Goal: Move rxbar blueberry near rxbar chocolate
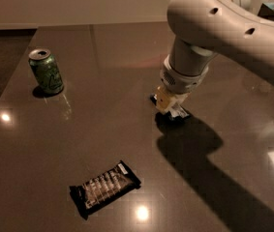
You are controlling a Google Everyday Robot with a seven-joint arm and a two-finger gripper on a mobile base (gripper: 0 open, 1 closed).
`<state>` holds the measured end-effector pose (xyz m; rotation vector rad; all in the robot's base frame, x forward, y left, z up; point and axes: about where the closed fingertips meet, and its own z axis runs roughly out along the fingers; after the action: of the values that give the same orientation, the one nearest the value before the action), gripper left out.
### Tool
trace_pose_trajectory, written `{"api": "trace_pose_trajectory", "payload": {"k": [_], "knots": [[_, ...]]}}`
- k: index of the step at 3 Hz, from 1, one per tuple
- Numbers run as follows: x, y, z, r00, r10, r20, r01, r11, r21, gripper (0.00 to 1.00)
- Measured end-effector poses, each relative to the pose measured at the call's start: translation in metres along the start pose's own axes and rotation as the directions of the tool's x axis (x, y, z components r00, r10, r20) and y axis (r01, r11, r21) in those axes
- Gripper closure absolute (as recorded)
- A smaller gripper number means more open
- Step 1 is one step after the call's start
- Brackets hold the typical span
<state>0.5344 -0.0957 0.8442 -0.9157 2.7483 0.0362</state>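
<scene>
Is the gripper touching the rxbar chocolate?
No, the gripper is low over the table, well apart from the rxbar chocolate lying nearer the camera.

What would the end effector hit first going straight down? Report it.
Pointing down, the end effector would meet the rxbar blueberry, the dark bar barely showing beneath it; they may be touching now.

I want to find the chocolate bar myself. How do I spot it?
Look at the big dark table. The rxbar chocolate lies flat nearest the camera, apart from the end effector at mid-table. It is black with pale stripes, unlike the upright green can.
</scene>
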Motion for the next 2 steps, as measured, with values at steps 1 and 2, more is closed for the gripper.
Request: {"api": "trace_pose_trajectory", "payload": {"k": [1, 2], "knots": [[0.006, 0.005, -0.005, 0.999, -0.045, 0.002, 0.045, 0.9983, -0.037, 0.96], [0.006, 0.020, -0.008, 0.993, -0.119, 0.014, 0.120, 0.9886, -0.091, 1.00]]}}
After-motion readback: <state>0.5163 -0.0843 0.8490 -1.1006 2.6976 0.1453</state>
